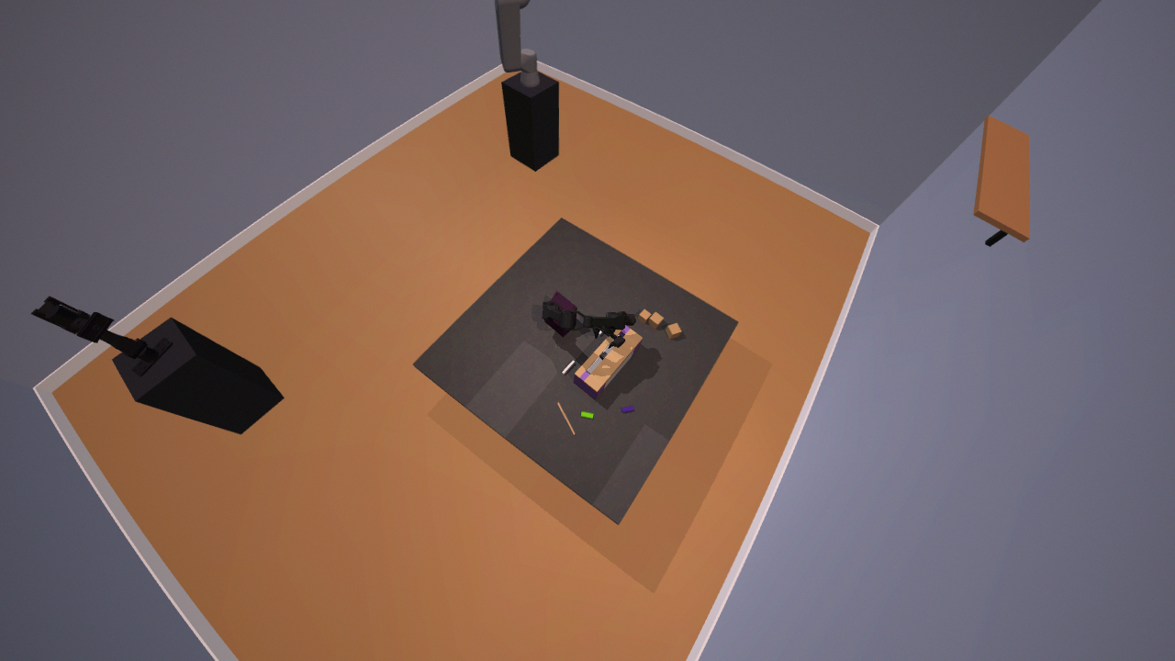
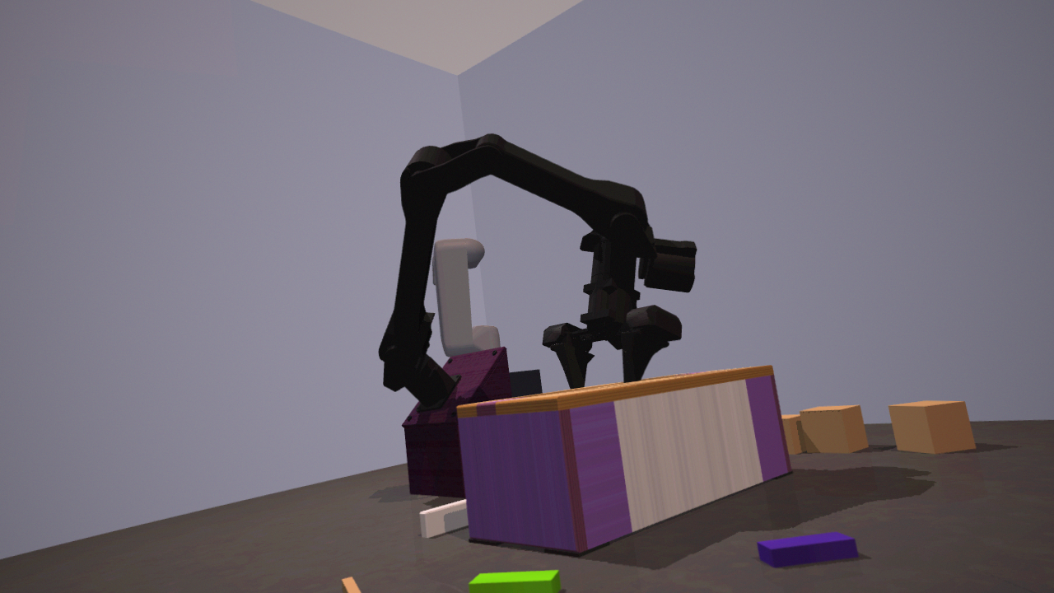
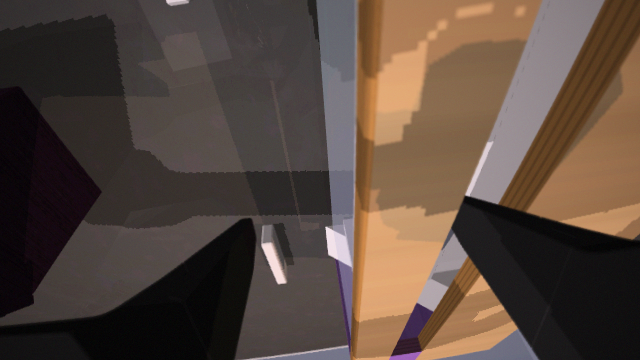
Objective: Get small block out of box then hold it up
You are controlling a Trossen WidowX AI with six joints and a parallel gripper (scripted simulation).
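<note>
The box (image 1: 593, 381) (image 2: 685, 450) (image 3: 390, 285) stands upright, with purple ends, an orange top with a long slot and a clear front. My gripper (image 2: 603, 383) (image 3: 351, 215) is open and empty, pointing down close over the top. In the wrist view one finger is over the table on the clear-front side and the other over the slot; the front strip of the top lies between them. In the top view a small dark shape (image 1: 603, 354) shows in the slot; I cannot tell whether it is the block. The block is not visible in the wrist view.
A white bar (image 1: 568, 366) (image 2: 442, 517) (image 3: 274, 255) lies before the clear front. A green block (image 1: 587, 415) (image 2: 514, 582), a purple block (image 1: 627, 408) (image 2: 808, 548) and a thin stick (image 1: 565, 417) lie beyond one end. Wooden cubes (image 1: 673, 330) (image 2: 931, 427) stand past the other.
</note>
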